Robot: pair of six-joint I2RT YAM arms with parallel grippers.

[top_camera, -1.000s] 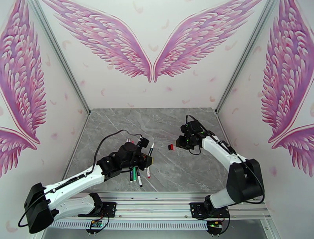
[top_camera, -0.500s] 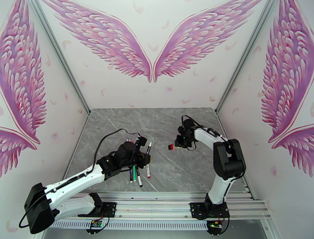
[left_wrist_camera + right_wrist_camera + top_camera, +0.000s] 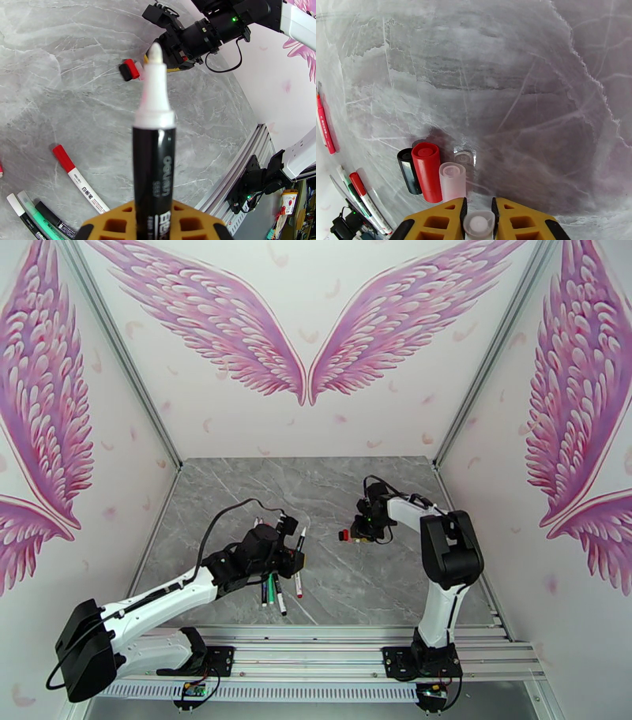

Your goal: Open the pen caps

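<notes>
clamping tight on an uncapped black pen (image 3: 154, 169), left claw (image 3: 153, 227); right claw (image 3: 478, 209) brackets a clear cap (image 3: 478, 225), grip unclear.

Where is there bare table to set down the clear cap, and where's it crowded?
Free: the far strip of table along the back wall, and the near-right patch between the loose caps and the front rail. Crowded: around the right gripper with its clear cap at those caps, and the loose pens by the left gripper.
</notes>
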